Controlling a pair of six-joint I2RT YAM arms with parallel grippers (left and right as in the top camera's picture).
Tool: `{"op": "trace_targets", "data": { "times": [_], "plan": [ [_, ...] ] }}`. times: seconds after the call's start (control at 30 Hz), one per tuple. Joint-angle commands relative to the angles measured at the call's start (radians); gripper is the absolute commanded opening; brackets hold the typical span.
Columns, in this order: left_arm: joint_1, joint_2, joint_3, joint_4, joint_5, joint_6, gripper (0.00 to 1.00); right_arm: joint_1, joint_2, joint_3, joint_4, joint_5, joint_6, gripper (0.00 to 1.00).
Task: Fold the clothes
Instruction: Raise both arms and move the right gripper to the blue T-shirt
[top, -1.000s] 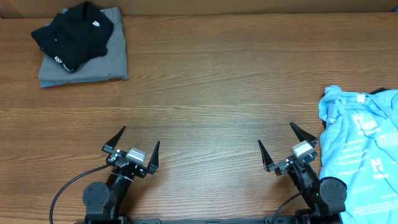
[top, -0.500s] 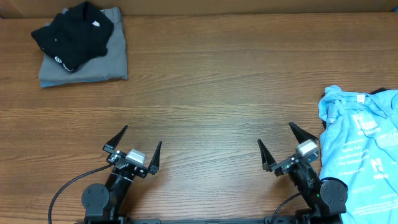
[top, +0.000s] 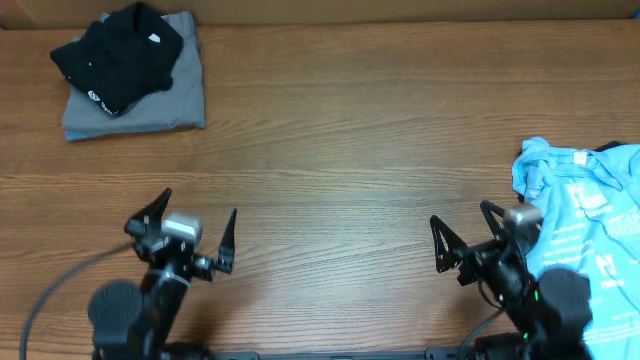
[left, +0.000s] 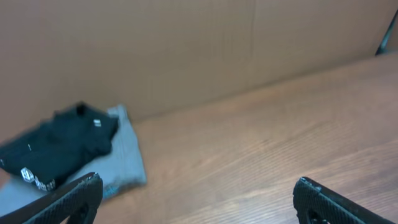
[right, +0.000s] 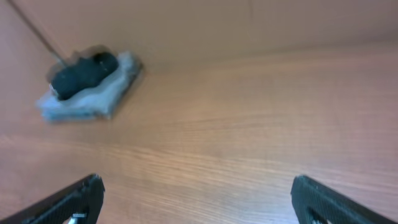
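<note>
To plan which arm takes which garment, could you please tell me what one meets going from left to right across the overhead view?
black garment → left tool, open → right tool, open → light blue T-shirt

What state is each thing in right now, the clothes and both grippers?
Blue T-shirt: unfolded and rumpled, partly out of view on the right.
Black garment: loosely bundled, lying on top of the grey garment.
Grey garment: folded flat, under the black one.
Left gripper: open, empty.
Right gripper: open, empty, next to the T-shirt.
</note>
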Motion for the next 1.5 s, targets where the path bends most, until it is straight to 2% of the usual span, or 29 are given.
{"op": "trace_targets", "data": {
  "times": [0.0,0.27,0.4,0.57,0.73,0.77,0.97,1.07,1.13,1.2,1.4,1.47],
  "plan": [
    [-0.006,0.210,0.180,-0.089,-0.019,-0.040,1.00,0.001,0.191,0.146,-0.081,0.024,0.010,1.00],
    [-0.006,0.635,0.590,-0.423,0.066,-0.044,1.00,0.001,0.669,0.612,-0.375,-0.023,0.014,1.00],
    [-0.006,0.765,0.704,-0.517,0.076,-0.050,1.00,0.001,0.836,0.740,-0.430,-0.060,0.016,1.00],
    [-0.006,0.819,0.728,-0.542,0.208,-0.051,1.00,-0.021,0.958,0.760,-0.430,-0.022,0.029,1.00],
    [-0.006,0.821,0.728,-0.552,0.209,-0.051,1.00,-0.128,1.066,0.760,-0.437,0.141,0.224,1.00],
    [-0.006,0.821,0.728,-0.547,0.211,-0.051,1.00,-0.192,1.115,0.760,-0.422,0.153,0.254,1.00],
    [-0.006,0.823,0.727,-0.494,0.212,-0.051,1.00,-0.371,1.296,0.760,-0.394,0.146,0.278,0.83],
    [-0.006,0.827,0.727,-0.469,0.192,-0.051,1.00,-0.398,1.361,0.760,-0.404,0.146,0.278,0.79],
    [-0.006,0.832,0.727,-0.458,0.181,-0.051,1.00,-0.401,1.410,0.760,-0.403,0.149,0.277,0.70],
    [-0.006,0.842,0.727,-0.448,0.178,-0.051,0.99,-0.401,1.452,0.760,-0.404,0.175,0.274,0.67],
    [-0.006,0.908,0.727,-0.444,0.175,-0.051,1.00,-0.401,1.528,0.760,-0.417,0.296,0.313,0.63],
    [-0.006,0.939,0.727,-0.446,0.171,-0.052,1.00,-0.401,1.539,0.756,-0.427,0.351,0.349,0.64]
  ]
}}
